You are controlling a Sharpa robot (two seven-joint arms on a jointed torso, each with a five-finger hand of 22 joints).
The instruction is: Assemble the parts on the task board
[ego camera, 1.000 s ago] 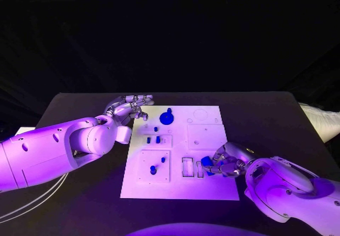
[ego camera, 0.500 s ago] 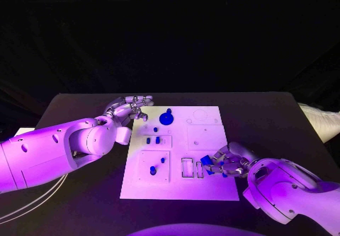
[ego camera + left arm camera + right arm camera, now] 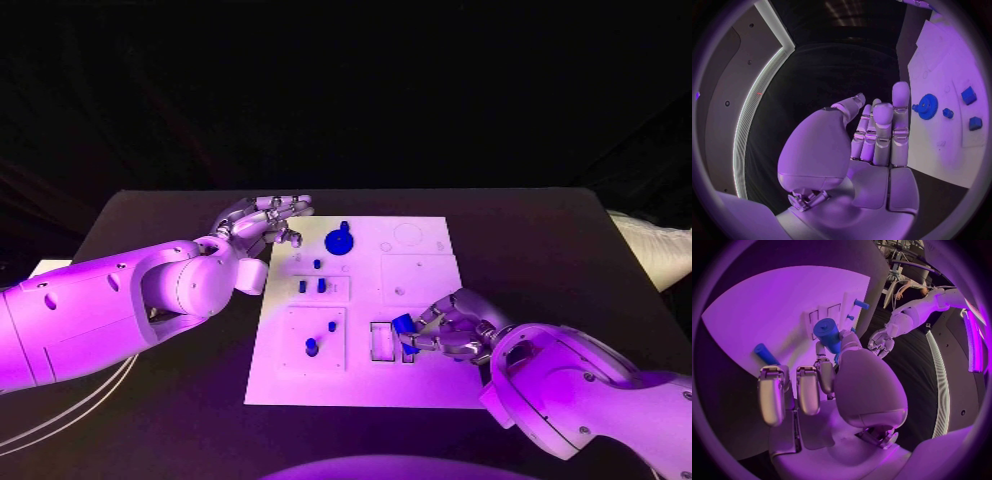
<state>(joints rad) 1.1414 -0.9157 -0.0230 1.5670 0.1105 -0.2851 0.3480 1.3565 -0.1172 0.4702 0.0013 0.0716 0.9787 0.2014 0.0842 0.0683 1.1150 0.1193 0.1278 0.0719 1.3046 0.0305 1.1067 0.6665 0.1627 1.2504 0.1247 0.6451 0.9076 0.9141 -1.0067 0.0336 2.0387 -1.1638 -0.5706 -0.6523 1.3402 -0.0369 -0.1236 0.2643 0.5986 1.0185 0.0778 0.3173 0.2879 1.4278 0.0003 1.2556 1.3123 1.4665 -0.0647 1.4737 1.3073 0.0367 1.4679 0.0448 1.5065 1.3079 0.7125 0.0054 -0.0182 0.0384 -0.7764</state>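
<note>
In right hand, short blue cylinder part, seemingly round-ended

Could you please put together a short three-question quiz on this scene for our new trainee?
1. True or false: the left hand holds a blue part.
2. Which hand grips a blue cylinder-shaped part? A) left B) right C) neither
3. Fill in: the blue gear lies near the board's far edge, closest to the ___ hand.

Key
1. False: its fingers are apart, holding nothing, beside the task board.
2. B: the right hand holds it over the near slots.
3. left
</note>
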